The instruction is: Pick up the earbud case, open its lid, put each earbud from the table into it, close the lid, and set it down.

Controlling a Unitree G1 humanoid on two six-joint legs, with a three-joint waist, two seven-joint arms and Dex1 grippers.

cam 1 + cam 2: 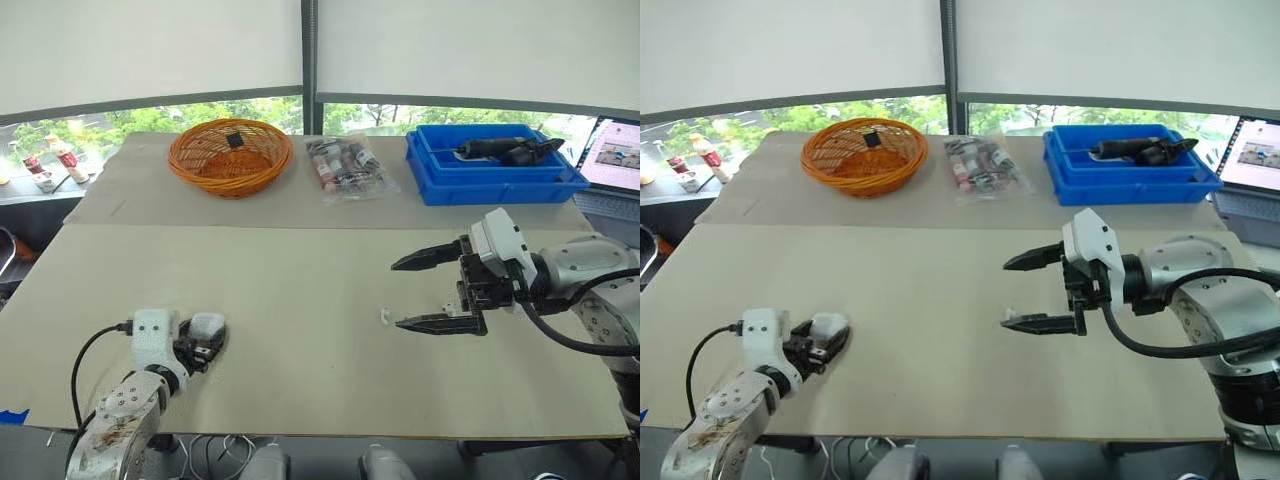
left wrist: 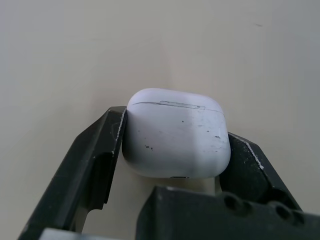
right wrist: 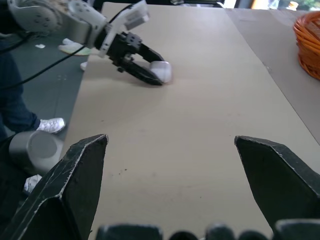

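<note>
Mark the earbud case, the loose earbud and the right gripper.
earbud case [image 2: 175,140]: left wrist view, middle of its white front.
earbud [image 1: 385,316]: left eye view, its small white body.
right gripper [image 1: 398,294]: left eye view, midway between its fingertips.

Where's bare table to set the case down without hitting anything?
The widest bare patch is mid-table, between the left gripper holding the earbud case and the open right gripper. Mind the earbud beside the right gripper. The far edge is crowded: basket, bag, blue bin.
</note>
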